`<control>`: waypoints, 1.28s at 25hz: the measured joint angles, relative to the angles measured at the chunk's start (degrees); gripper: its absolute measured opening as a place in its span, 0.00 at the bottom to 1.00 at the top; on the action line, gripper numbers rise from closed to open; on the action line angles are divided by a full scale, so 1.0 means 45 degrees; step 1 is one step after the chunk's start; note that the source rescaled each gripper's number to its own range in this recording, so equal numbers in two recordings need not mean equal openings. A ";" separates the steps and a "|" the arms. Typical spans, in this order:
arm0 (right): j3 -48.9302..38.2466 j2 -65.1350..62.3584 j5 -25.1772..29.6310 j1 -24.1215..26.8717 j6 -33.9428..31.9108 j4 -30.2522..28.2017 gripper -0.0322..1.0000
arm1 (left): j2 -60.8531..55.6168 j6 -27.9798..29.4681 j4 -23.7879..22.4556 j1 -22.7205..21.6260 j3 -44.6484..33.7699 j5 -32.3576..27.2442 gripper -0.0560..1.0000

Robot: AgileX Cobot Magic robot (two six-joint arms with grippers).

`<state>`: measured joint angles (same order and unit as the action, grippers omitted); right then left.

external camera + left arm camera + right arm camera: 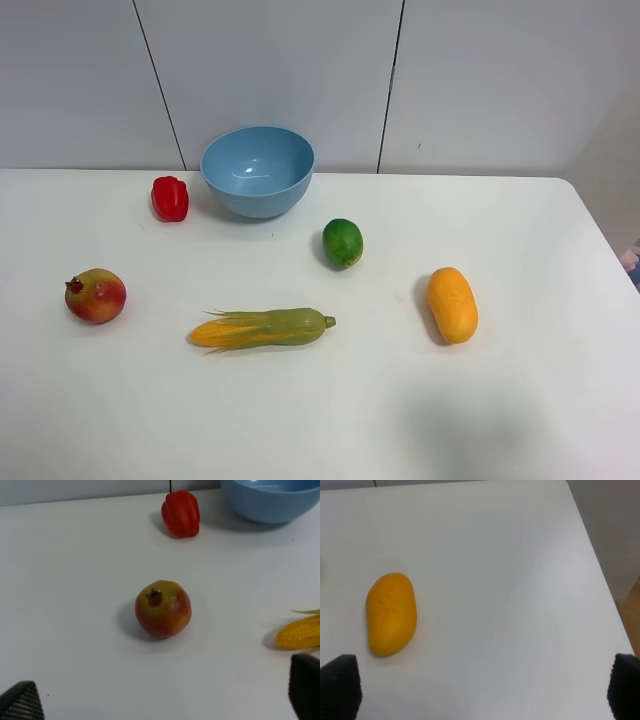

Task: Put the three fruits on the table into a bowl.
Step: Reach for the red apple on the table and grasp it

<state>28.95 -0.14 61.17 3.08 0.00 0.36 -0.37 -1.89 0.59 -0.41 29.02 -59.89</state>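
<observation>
High camera: the white table (520, 400) fills most of the frame, plain and matte, with a rounded corner at the upper right. There's a pale grey panelled wall (480, 80) with dark seams behind it. The light-blue bowl (258, 170) sits top centre near the back edge, with a red bell pepper (170, 198) just left of it. The lime (343, 242) is mid-frame, the pomegranate (96, 295) far left, the mango (452, 305) right of centre and the corn cob (262, 327) lower centre. Left wrist camera: the left gripper (162, 700) is spread wide over bare tabletop, the pomegranate lying ahead of it and the pepper and bowl beyond. Right wrist camera: the right gripper (482, 687) is spread wide too, with the mango near one fingertip. A sliver of brownish floor (634, 592) shows past the table's edge.
</observation>
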 joint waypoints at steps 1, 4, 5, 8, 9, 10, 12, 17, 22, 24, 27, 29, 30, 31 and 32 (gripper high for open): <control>0.0000 0.0000 0.0000 0.0000 0.0000 0.0000 0.99 | 0.0000 0.0000 0.0000 0.0000 0.0000 0.0000 1.00; 0.0000 0.0000 0.0000 0.0000 0.0000 0.0000 0.99 | 0.0000 0.0052 0.0000 0.0000 0.0000 0.0000 1.00; 0.0000 0.0000 0.0000 0.0000 0.0000 0.0000 0.99 | 0.0000 0.0160 0.0000 0.0000 0.0000 0.0000 1.00; 0.0000 0.0000 0.0000 0.0000 0.0000 0.0000 0.99 | 0.0634 0.0421 0.0000 0.0000 0.0060 0.0037 1.00; 0.0000 0.0000 0.0000 0.0000 0.0000 0.0000 0.99 | 0.1146 0.0421 0.0000 0.0000 0.0207 0.0080 1.00; 0.0000 0.0000 0.0000 0.0000 0.0000 0.0000 0.99 | 0.1780 0.0421 0.0000 0.0000 0.0370 0.0273 1.00; 0.0000 0.0000 0.0000 0.0000 0.0000 0.0000 0.99 | 0.2519 0.0421 0.0000 0.0000 0.0611 0.0443 1.00; 0.0000 0.0000 0.0000 0.0000 0.0000 0.0000 0.99 | 0.7749 0.0198 0.0000 0.0000 0.1994 0.1956 1.00; 0.0000 0.0000 0.0000 0.0000 0.0000 0.0000 0.99 | 1.1810 -0.1191 0.0450 0.0000 0.2550 0.4377 1.00; 0.0000 0.0000 0.0000 0.0000 0.0000 0.0000 0.99 | 1.3107 -0.1880 0.0911 0.0085 0.2661 0.4987 1.00; 0.0000 0.0000 0.0000 0.0000 0.0000 0.0000 0.99 | 1.4856 -0.2893 0.1353 0.0399 0.2910 0.5342 1.00; 0.0000 0.0000 0.0000 0.0000 0.0000 0.0000 0.99 | 1.5818 -0.3527 0.1410 0.0656 0.3029 0.5422 1.00; 0.0000 0.0000 0.0000 0.0000 0.0000 0.0000 0.99 | 1.6167 -0.3843 0.1427 0.0725 0.3071 0.5433 1.00; 0.0000 0.0000 0.0000 0.0000 0.0000 0.0000 0.99 | 1.6554 -0.4245 0.1452 0.0757 0.3100 0.5452 1.00; 0.0000 0.0000 0.0000 0.0000 0.0000 0.0000 0.99 | 1.6888 -0.4669 0.1467 0.0773 0.3100 0.5504 1.00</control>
<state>28.95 -0.14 61.17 3.08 0.00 0.36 75.63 -22.90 7.19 3.06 42.97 -35.12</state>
